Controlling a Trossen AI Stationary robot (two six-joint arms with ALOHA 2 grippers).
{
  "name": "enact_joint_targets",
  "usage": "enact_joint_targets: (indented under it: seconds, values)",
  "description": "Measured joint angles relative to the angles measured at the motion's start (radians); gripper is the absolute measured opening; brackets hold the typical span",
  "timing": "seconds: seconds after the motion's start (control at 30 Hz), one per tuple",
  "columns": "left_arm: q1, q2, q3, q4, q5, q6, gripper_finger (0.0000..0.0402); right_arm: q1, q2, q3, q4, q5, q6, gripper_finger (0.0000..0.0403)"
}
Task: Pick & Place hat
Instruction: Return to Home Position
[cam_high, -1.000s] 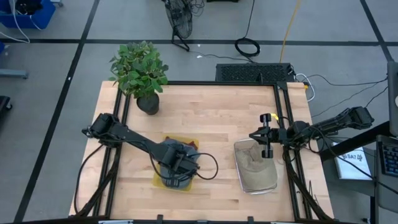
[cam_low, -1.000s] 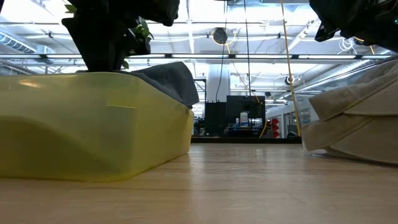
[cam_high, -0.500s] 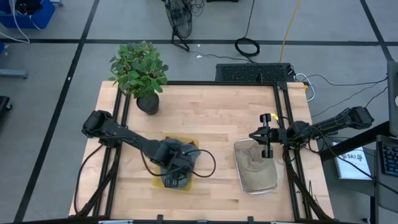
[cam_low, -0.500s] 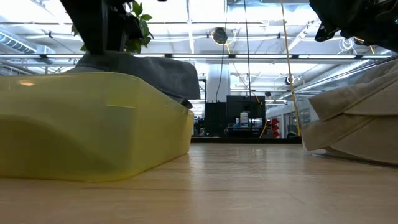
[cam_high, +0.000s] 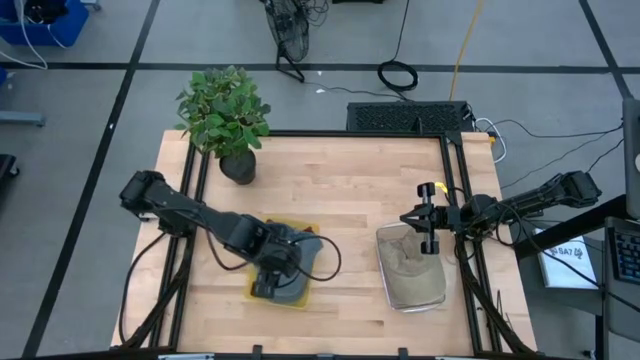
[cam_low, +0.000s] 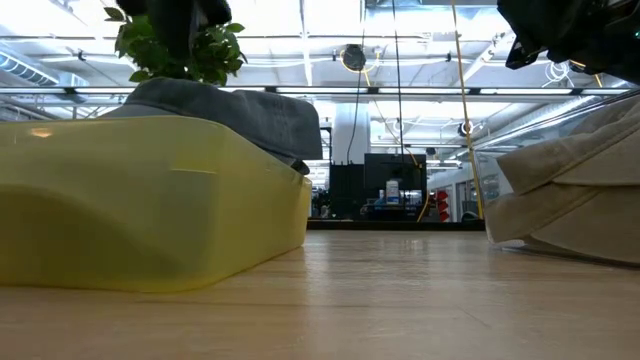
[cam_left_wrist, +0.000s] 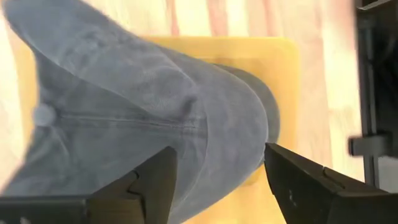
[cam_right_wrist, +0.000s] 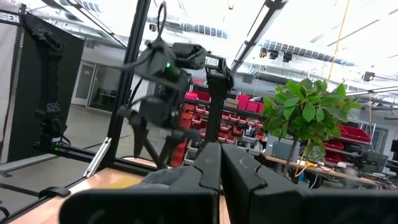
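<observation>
Pulled my left arm back toward its own side of the light wooden table (cam_high: 340, 180) over the last second. From overhead the elbow has swung out further, and the wrist has slid off the middle of the bin toward its left edge. In the low view the dark bulk that was sitting right over the bin has lifted almost out of the top of the shot, so the leaves behind are showing now.

My left gripper (cam_left_wrist: 219, 152) hangs just above the faded blue-grey fabric cap (cam_left_wrist: 143, 106). Its two dark fingers (cam_left_wrist: 155, 180) are spread wide with nothing pinched between them. The cap is in the translucent yellow plastic bin (cam_low: 150, 200), near the front of the table on the left half. It's piled high enough that its crown humps up over the rim, and one side droops over the bin's right-hand wall. Can't make out what's lying under it.

My right gripper (cam_high: 410, 217) hasn't budged. It's parked on the right side, hovering over the back edge of the heap of beige cloth (cam_high: 410, 270) sitting in a pale tray. Its fingers are pressed flat together and there's nothing in them. The right wrist camera looks level across the table at my other arm and the greenery.

The leafy green potted plant in a dark pot (cam_high: 225, 115) stands at the back-left corner, well away from the bin.
</observation>
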Motion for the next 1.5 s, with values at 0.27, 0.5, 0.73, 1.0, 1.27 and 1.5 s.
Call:
enact_joint_targets:
  seconds: [0.27,0.5,0.73,1.0,1.27,1.5]
  values:
    - [0.002,-0.168,0.0,0.017,-0.087,0.132,0.0178,0.0,0.0,0.0,0.0,0.0,-0.002,0.0]
    - [0.032,-0.293,0.001,-0.137,-0.275,0.175,0.0064,0.0,0.0,0.0,-0.017,0.0,-0.001,0.0]
    - [0.089,-0.432,-0.081,-0.053,-0.28,0.292,0.0005,0.0,0.0,0.0,-0.035,0.003,-0.031,0.0]
    - [0.158,-0.736,-0.4,0.428,-0.165,0.446,0.0003,0.0,0.0,0.0,-0.036,0.006,-0.005,0.0]
    - [0.16,-1.051,-0.817,0.816,-0.127,0.555,0.0002,0.0,-0.015,0.0,-0.065,0.104,0.011,0.0]
    - [0.22,-1.286,-1.1,1.007,-0.135,0.548,0.0003,-0.002,-0.089,0.0,-0.084,0.104,0.018,0.0]
